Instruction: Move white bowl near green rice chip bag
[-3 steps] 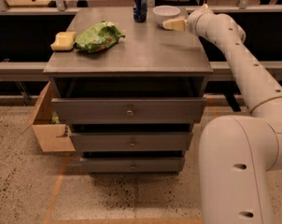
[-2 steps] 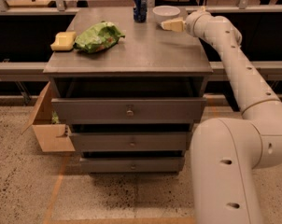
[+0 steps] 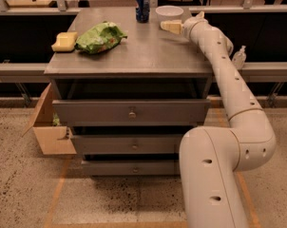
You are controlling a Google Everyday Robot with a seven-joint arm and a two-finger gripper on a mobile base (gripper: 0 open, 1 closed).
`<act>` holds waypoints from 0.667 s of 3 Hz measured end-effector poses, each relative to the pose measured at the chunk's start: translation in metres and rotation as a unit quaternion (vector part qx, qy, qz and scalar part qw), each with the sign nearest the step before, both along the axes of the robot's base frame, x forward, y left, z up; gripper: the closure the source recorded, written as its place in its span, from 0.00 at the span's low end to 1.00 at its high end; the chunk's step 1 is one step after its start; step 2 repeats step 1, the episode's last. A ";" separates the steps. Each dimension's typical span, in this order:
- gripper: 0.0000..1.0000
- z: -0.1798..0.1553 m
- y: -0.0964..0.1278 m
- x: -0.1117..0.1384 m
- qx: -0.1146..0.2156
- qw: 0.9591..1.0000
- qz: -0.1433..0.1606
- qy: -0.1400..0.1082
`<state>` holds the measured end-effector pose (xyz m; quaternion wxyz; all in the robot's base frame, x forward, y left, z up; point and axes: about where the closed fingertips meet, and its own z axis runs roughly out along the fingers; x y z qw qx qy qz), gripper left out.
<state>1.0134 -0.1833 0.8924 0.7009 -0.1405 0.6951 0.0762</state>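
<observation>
The counter [image 3: 148,56] is a grey cabinet with three drawers below its top, the upper one pulled out a little. My arm [image 3: 231,87] rises from the lower right and reaches over the counter's right edge toward the back. A cardboard box [image 3: 51,137] sits on the floor against the cabinet's left side.

On the left part of the counter lies the bag [image 3: 100,36], green and crinkled. The yellow sponge [image 3: 64,41] is just beside it, at the left edge. The bowl [image 3: 169,12] stands upright at the back right, well apart from the bag. The blue can [image 3: 142,6] stands just to the bowl's left.

My gripper [image 3: 168,26] is low over the counter, just in front of the bowl, and points left. It is apart, but I cannot tell whether it touches the bowl.
</observation>
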 end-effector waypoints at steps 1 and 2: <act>0.00 -0.001 0.000 0.000 0.002 1.000 0.000 0.001; 0.00 -0.001 0.000 0.000 0.002 1.000 0.000 0.001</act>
